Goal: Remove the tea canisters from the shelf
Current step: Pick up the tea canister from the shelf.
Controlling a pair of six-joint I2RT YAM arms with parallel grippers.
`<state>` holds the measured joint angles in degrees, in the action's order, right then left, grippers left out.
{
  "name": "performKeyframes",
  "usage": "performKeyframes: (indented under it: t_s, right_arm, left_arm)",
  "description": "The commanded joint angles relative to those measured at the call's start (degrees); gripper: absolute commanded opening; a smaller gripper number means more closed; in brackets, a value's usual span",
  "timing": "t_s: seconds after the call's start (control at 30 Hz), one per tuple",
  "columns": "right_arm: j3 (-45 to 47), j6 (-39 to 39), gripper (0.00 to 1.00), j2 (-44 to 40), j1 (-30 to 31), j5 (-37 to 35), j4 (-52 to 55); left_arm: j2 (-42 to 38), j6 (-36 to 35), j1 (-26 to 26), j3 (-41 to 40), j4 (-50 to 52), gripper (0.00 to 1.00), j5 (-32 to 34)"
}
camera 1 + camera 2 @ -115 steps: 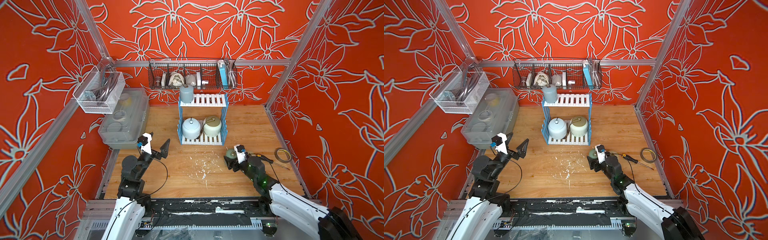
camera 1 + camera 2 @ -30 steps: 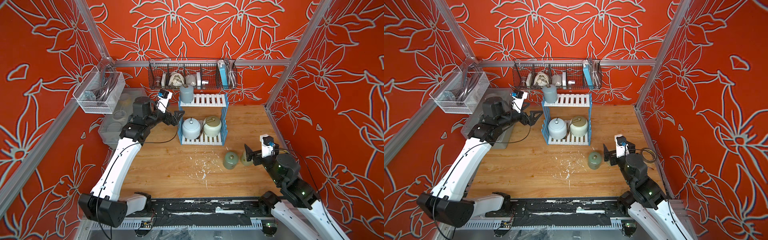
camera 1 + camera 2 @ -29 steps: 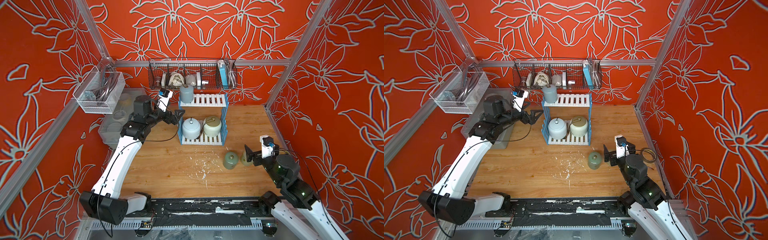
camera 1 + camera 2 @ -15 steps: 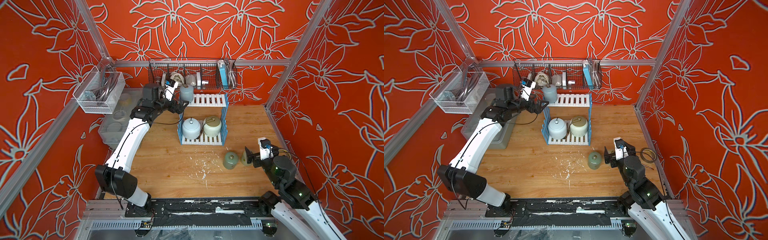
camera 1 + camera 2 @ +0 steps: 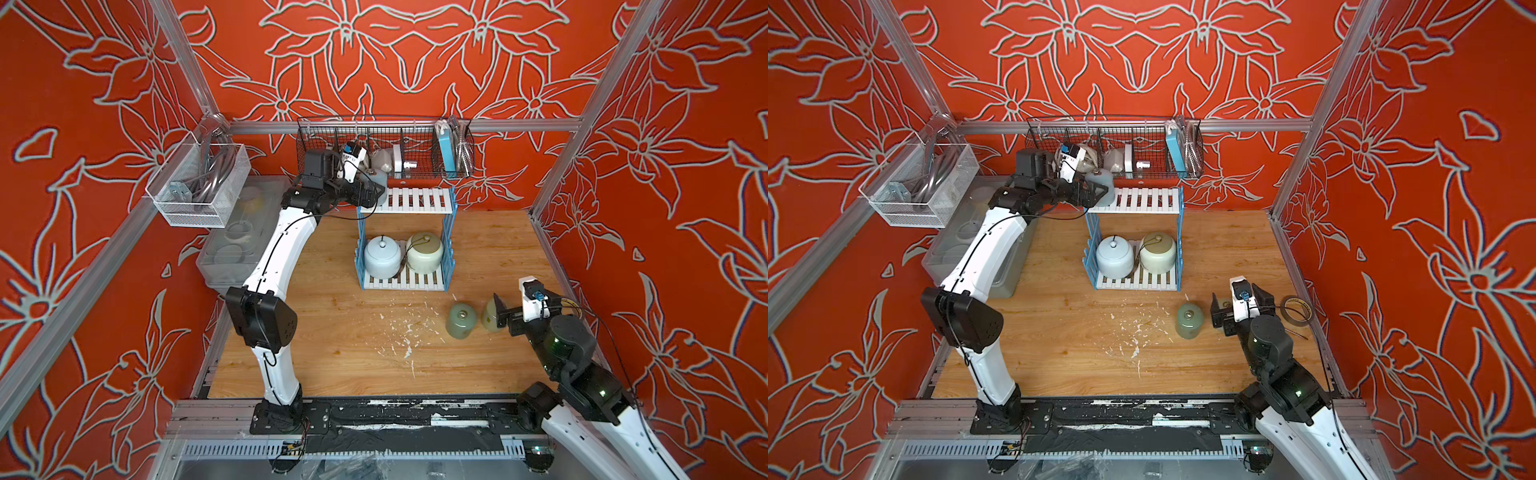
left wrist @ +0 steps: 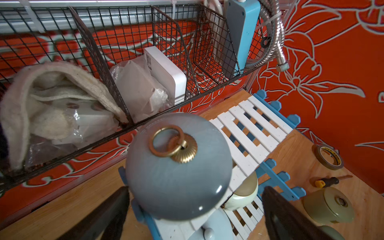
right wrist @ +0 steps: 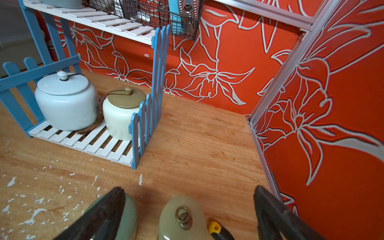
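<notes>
Shelf [image 5: 405, 200]: the squat pale blue canister [image 5: 382, 257] and squat cream canister [image 5: 424, 252] sit on the lower tier, below the left gripper [image 6: 195, 191]. That gripper stands spread wide astride the blue-grey canister [image 6: 178, 170] on the upper tier, unclamped. Glazed body, likely slick and breakable: grip its sides, not the loose ring knob [image 6: 166, 141]. Right gripper [image 7: 189, 189] gaping, empty.

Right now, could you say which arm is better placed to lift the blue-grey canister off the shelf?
Left: the left gripper, open, flanks the blue-grey canister, while the right gripper hangs over the small cream canister.
</notes>
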<state>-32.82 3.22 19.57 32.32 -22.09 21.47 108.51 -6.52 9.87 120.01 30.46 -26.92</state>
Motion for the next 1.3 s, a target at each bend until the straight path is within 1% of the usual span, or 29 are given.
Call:
performKeyframes:
  t_s: [0.0, 0.17, 0.33, 0.47, 0.53, 0.63, 0.77, 0.87, 1.0, 1.13, 1.27]
  right_arm:
    - [0.83, 0.71, 1.0, -0.35, 0.03, -1.15, -1.17]
    - [1.28, 1.08, 1.0, -0.41, 0.03, -2.34, -1.45]
    - [1.23, 0.98, 1.0, -0.66, 0.05, -1.91, -1.23]
    - [1.21, 1.19, 0.99, -0.5, 0.02, -2.48, -1.37]
    - [1.16, 1.08, 0.99, -0.69, 0.01, -2.08, -1.07]
    - [1.62, 1.36, 0.99, -0.94, 0.01, -3.45, -1.61]
    - [1.31, 1.17, 1.0, -0.63, -0.01, -2.26, -1.33]
    - [1.61, 1.39, 0.99, -0.85, -0.04, -3.43, -1.72]
    - [1.27, 1.08, 0.99, -1.0, 0.01, -2.2, -1.33]
    - [1.83, 1.27, 1.0, -1.58, -0.02, -3.48, -1.89]
    - [1.44, 1.08, 1.0, -1.42, -0.05, -2.17, -1.5]
  left_arm:
    - [3.08, 1.1, 0.24, 4.2, 1.62, 0.98, -1.31]
    - [6.85, 1.6, 0.19, 8.88, 1.54, 0.98, -2.11]
    - [10.14, 2.53, 0.24, 12.27, 1.7, 0.98, -3.41]
    - [11.52, 3.2, 0.23, 13.32, 0.94, 0.97, -3.83]
    - [11.81, 3.18, 0.22, 13.31, 0.74, 0.92, -3.93]
    - [11.21, 2.94, 0.14, 13.17, 0.83, 0.84, -3.93]
    - [9.68, 2.13, 0.23, 12.3, 0.23, 0.64, -5.51]
    - [8.68, 2.48, 0.15, 12.17, -0.04, 0.48, -5.6]
    - [7.72, 2.17, 0.18, 12.25, -0.22, 0.34, -6.74]
    - [6.02, 2.39, 0.24, 12.57, -0.39, 0.27, -6.68]
    - [3.39, 1.47, 0.32, 12.09, -0.96, 0.27, -7.79]
